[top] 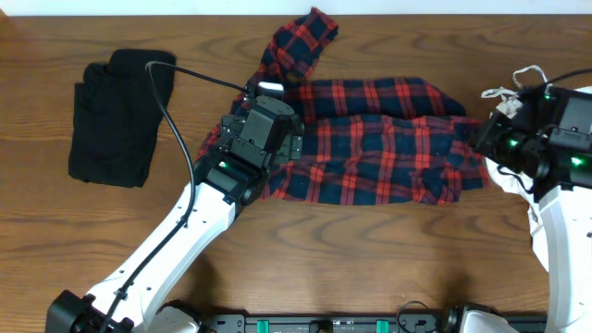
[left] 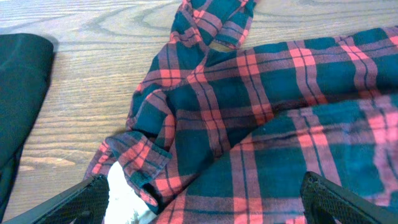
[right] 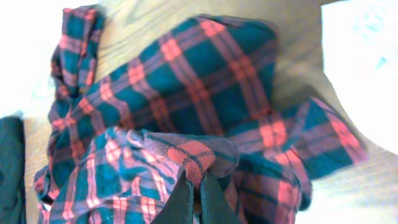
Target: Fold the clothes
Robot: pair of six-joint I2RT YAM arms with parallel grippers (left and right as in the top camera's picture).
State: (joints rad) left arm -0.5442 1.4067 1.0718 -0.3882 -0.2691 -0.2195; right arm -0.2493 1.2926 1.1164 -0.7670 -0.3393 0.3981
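The red-and-navy plaid shirt (top: 379, 148) lies spread across the middle of the table, one sleeve (top: 301, 42) reaching toward the far edge. My left gripper (top: 270, 120) hovers over its left part. In the left wrist view it (left: 205, 208) stands wide open, with plaid cloth (left: 249, 124) and the white neck label (left: 121, 193) between the fingertips (left: 81, 199). My right gripper (top: 478, 139) is at the shirt's right edge. In the right wrist view it (right: 196, 186) is shut on a raised fold of the plaid shirt (right: 199, 152). A black garment (top: 116, 120) lies folded at the far left.
White cloth with a loose string (top: 507, 92) lies at the right by the right arm, and more white cloth (top: 514, 185) shows under it. Bare wood table (top: 370, 259) runs along the near side. The left arm's cable (top: 171, 111) crosses above the black garment.
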